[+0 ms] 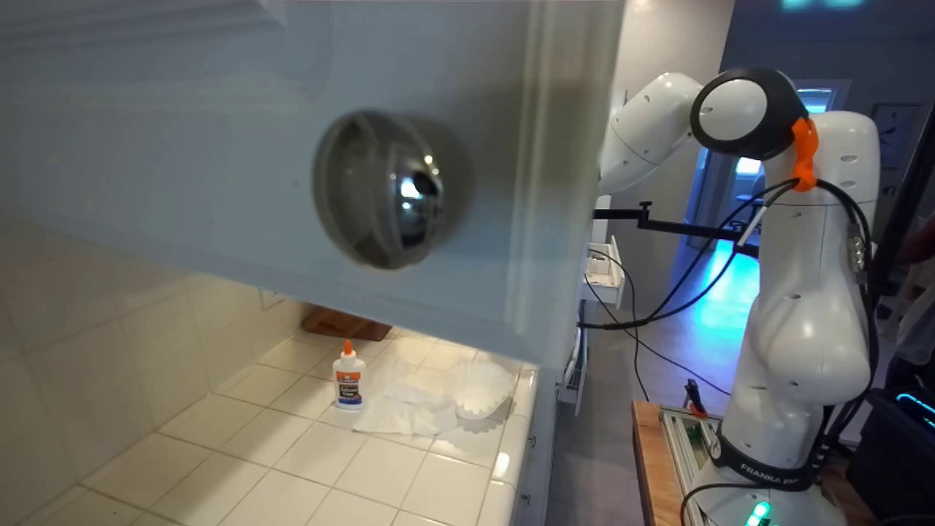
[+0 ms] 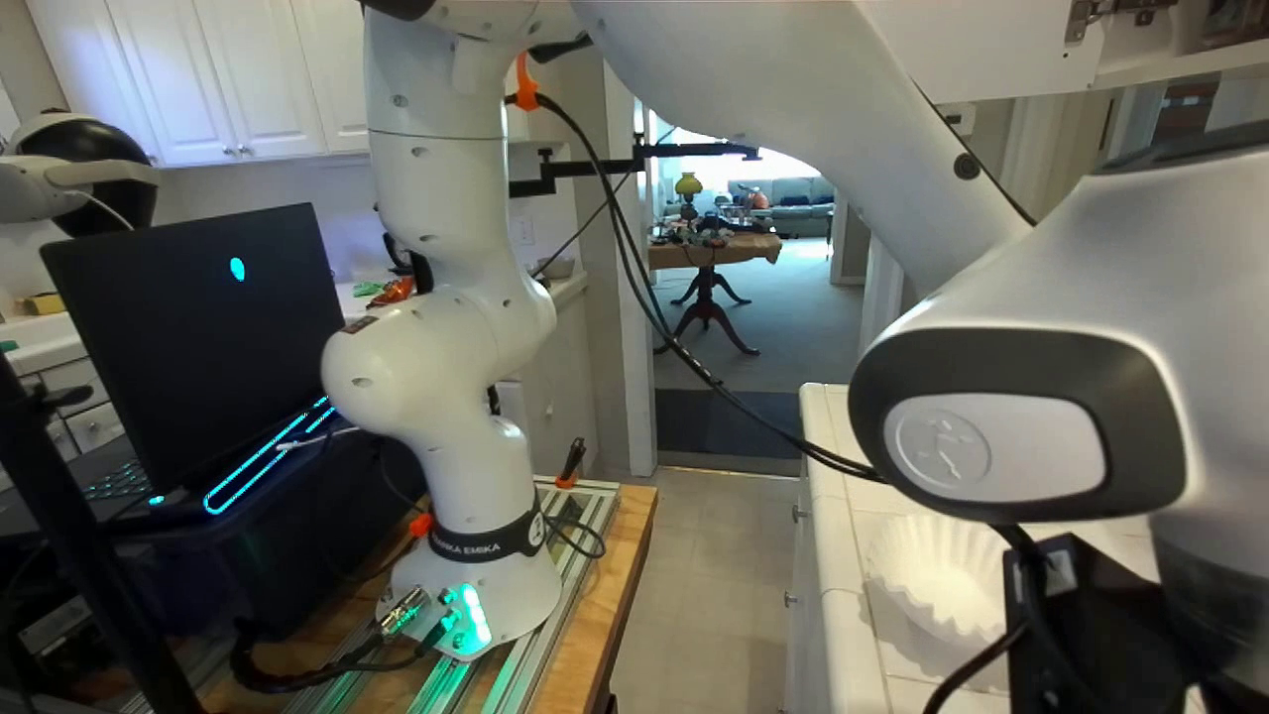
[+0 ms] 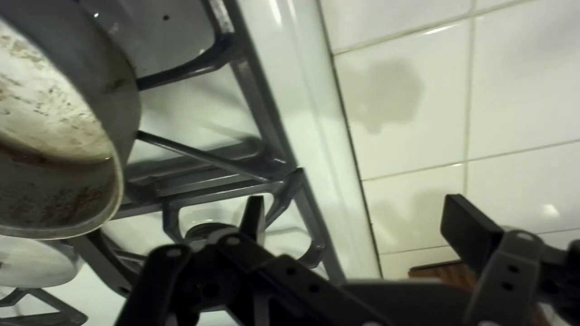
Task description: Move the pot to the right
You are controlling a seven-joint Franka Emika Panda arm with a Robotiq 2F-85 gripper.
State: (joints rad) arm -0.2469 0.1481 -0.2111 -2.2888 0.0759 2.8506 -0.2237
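The pot [image 3: 122,108] is round silvery-grey metal with a stained inside. It stands on a dark stove grate at the left of the wrist view and is cut off by the left edge. It does not show in either exterior view. My gripper [image 3: 355,217] is open in the wrist view, with nothing between its fingers. Its left finger is over the stove grate, to the lower right of the pot and apart from it. Its right finger is over the white tiles. In the exterior views the gripper is hidden or out of frame.
The stove grate [image 3: 258,102] borders a white tiled counter [image 3: 408,99]. A brown wooden board [image 3: 446,274] lies on the tiles. A glue bottle [image 1: 348,380] and a white fluted dish [image 1: 482,391] stand on the counter. An open cabinet door [image 1: 219,161] hangs above it.
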